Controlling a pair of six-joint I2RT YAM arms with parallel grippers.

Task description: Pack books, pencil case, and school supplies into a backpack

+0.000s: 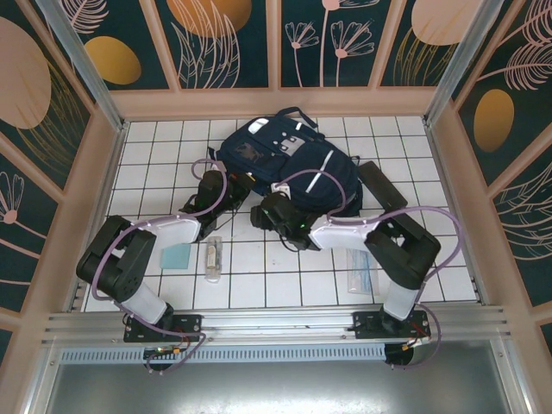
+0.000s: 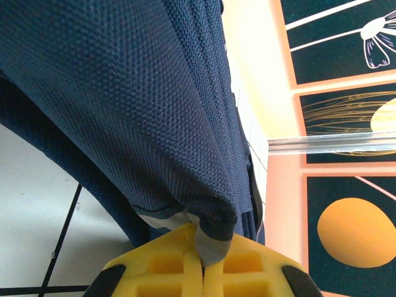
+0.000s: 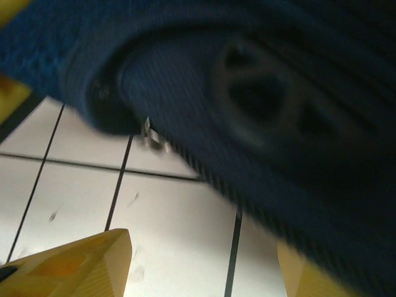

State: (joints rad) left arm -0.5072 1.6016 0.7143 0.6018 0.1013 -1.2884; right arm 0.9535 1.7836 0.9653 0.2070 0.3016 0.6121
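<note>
Navy woven backpack [image 1: 289,159], white-striped, lies crumpled on white tiles [image 1: 259,278].

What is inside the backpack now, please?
Its inside is covered: seen from above, the navy outer fabric of the backpack hides it. The left gripper pinches a fabric fold at its edge. Whether anything is packed cannot be told.

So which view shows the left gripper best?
Left wrist: the left gripper sits close up, fingers shut on a fold of the backpack. The top view shows it small and dark at the backpack's left edge, jaws unclear. The right wrist view looks at blurred backpack fabric.
</note>
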